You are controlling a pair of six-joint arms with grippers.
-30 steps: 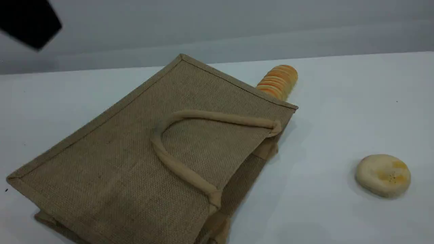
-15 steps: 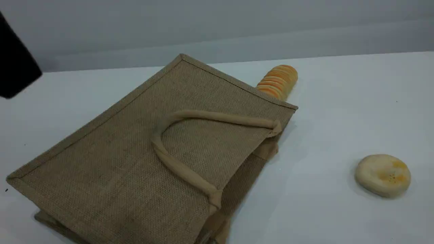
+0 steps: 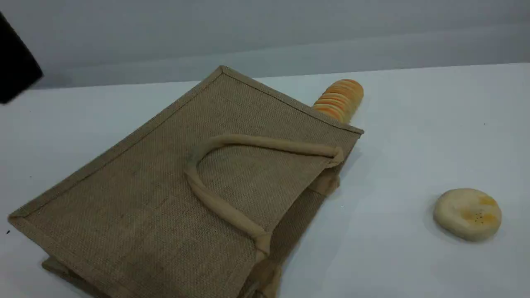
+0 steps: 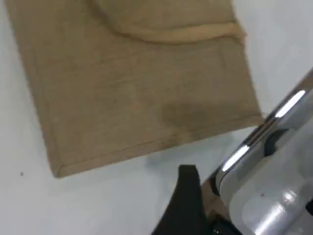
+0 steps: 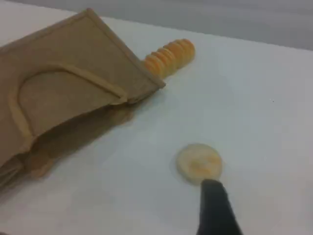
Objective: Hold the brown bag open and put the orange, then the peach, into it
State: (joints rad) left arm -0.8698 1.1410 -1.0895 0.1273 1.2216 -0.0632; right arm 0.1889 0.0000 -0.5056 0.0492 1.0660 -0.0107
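Note:
The brown bag lies flat on its side on the white table, its mouth toward the lower right and nearly closed. One beige handle rests on its upper face. The orange and the peach are out of view in every frame. My left arm is only a dark shape at the scene view's upper left edge. In the left wrist view my left gripper hovers over the table just off one edge of the bag, holding nothing. My right gripper's black fingertip hangs above the table near the bag's mouth side, with nothing on it.
An orange-striped yellow loaf lies behind the bag's far corner, also the loaf in the right wrist view. A flat cream bun sits on the table at the right, just beyond my right fingertip as the bun.
The left arm's dark shape has dropped and slid left toward the scene view's edge. The bag, loaf and bun have not moved.

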